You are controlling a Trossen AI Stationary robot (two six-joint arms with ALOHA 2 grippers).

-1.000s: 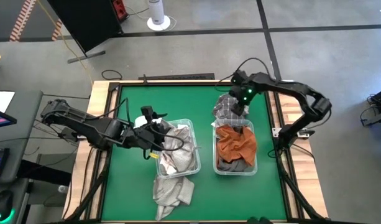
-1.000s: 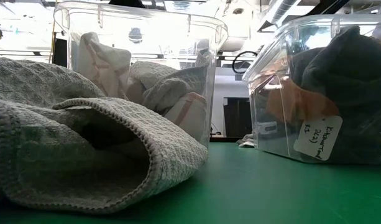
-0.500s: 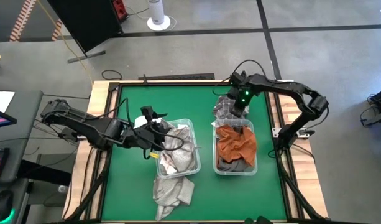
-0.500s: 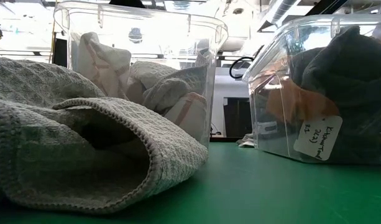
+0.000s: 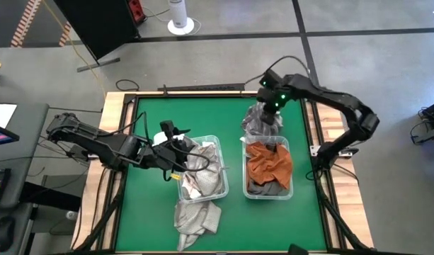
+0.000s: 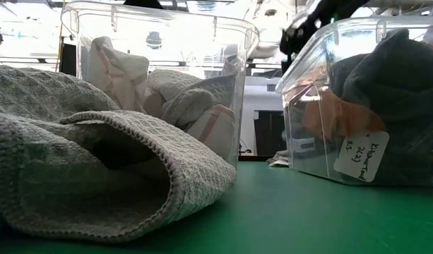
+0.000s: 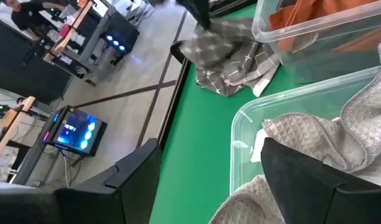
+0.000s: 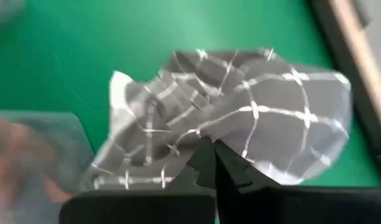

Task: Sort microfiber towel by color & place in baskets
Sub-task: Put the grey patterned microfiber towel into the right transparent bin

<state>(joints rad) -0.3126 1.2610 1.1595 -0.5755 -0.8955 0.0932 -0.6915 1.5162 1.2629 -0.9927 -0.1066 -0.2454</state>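
Observation:
A dark grey towel with white check lines (image 5: 261, 123) lies behind the right basket (image 5: 288, 185), and my right gripper (image 5: 270, 106) is shut on it from above. The right basket holds an orange towel (image 5: 268, 163) over a dark grey one. The left basket (image 5: 221, 193) holds light grey and white towels (image 5: 201, 177). My left gripper (image 5: 178, 156) stands open at that basket's left rim, one finger (image 7: 302, 180) over the towels inside. Another light grey waffle towel (image 5: 197, 216) lies on the table in front of the left basket. My right gripper pinches a raised fold (image 8: 210, 134) near the middle of the checked towel between its two fingers. The fingers point down from above. The cloth is drawn up into a peak under them, while its lower edge (image 6: 279, 161) still lies on the table.
The two clear baskets stand side by side mid-table with a green gap between them (image 5: 234, 177). The table's wooden rim (image 5: 117, 106) runs around the green mat. Free mat lies at the far left (image 5: 181, 113) and near right (image 5: 273, 227).
My right gripper has shut on the checked towel and risen, shifting a little toward the far edge. The towel, which lay crumpled, is now pulled up in the middle, its edges still down. The right arm now shows at the top of the low view.

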